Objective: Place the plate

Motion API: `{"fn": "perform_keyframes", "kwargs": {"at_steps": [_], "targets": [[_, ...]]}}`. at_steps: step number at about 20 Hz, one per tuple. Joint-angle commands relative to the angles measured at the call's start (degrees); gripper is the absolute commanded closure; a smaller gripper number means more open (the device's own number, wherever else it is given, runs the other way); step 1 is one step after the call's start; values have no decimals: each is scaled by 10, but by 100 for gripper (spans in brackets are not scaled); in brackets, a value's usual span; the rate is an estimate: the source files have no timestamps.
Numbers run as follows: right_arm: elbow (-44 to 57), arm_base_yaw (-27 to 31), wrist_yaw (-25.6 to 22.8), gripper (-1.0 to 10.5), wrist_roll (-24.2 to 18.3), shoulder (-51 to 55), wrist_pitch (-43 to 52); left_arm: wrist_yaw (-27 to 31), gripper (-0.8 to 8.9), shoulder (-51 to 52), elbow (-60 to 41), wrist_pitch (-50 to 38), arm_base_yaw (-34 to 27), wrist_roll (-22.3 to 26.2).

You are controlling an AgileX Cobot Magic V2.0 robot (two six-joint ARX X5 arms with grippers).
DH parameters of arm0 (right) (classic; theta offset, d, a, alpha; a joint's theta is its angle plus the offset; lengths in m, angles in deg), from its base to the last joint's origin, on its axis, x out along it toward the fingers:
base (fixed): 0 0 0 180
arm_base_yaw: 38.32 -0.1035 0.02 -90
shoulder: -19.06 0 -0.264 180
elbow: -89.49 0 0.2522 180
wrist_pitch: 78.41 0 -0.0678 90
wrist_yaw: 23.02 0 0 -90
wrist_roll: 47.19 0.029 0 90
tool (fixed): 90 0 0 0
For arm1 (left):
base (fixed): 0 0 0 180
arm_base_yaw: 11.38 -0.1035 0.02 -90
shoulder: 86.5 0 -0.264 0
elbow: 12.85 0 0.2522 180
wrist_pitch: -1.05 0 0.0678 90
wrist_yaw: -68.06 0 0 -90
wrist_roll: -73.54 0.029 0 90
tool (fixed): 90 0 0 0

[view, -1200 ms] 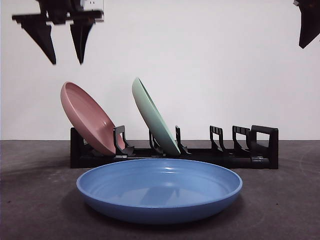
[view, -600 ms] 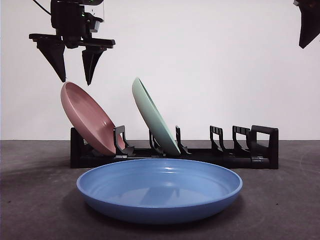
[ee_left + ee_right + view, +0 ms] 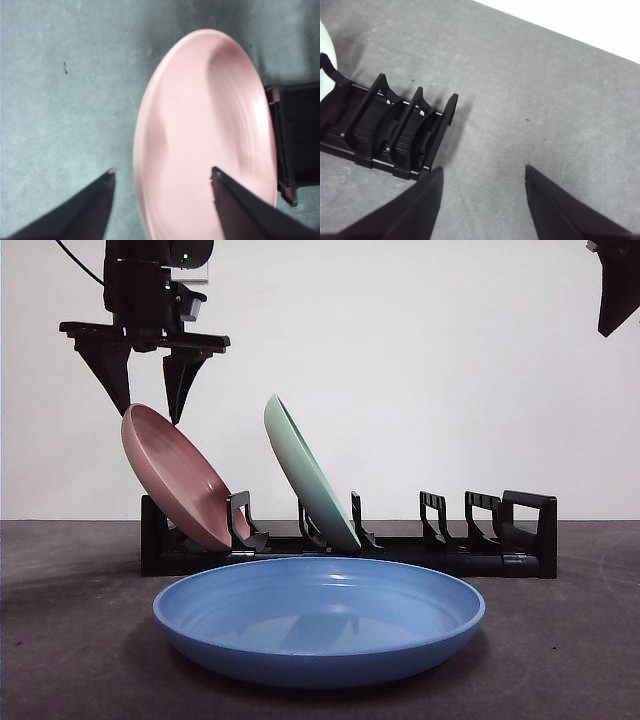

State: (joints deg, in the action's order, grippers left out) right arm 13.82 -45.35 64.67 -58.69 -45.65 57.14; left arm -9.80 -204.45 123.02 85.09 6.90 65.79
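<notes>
Three plates sit around one black dish rack [image 3: 350, 540] on the dark bench [image 3: 60, 640]. A pink plate [image 3: 175, 475] leans tilted in the rack's end slot, and the left hand [image 3: 147, 405] hangs just above its top rim, jaws spread wide — one on each side of the rim. A pale green plate [image 3: 308, 473] leans a few slots along. A blue plate [image 3: 320, 618] lies flat in front of the rack. The right hand [image 3: 482, 172] waits above the rack's far end, jaws wide.

A green plate [image 3: 305, 476] leans in the rack's second slot. A blue plate [image 3: 318, 618] lies flat on the grey table [image 3: 560, 640].
</notes>
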Motion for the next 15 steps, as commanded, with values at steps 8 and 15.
{"fn": "perform_keyframes", "kwargs": {"at_steps": [8,15], "targets": [[-7,-1,0,693,10,-3,1,24,803,-12,17,6,2,8],[-7,-1,0,692,10,-3,1,85,803,-1,22,4,10,12]]}}
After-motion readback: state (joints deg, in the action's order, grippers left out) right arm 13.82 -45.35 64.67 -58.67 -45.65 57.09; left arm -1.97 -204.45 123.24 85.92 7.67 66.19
